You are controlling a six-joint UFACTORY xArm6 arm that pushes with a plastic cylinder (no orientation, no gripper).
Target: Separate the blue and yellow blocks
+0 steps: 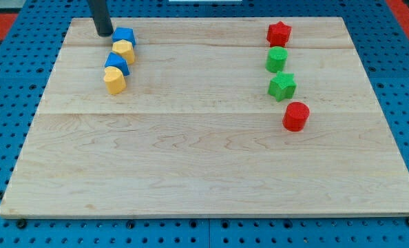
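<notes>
At the board's upper left, four blocks stand touching in a short column: a blue block on top, a yellow block under it, a second blue block, and a second yellow block lowest. My tip stands just left of the top blue block, very close to it or touching it.
On the right a column holds a red star, a green cylinder-like block, a green star and a red cylinder. The wooden board lies on a blue pegboard.
</notes>
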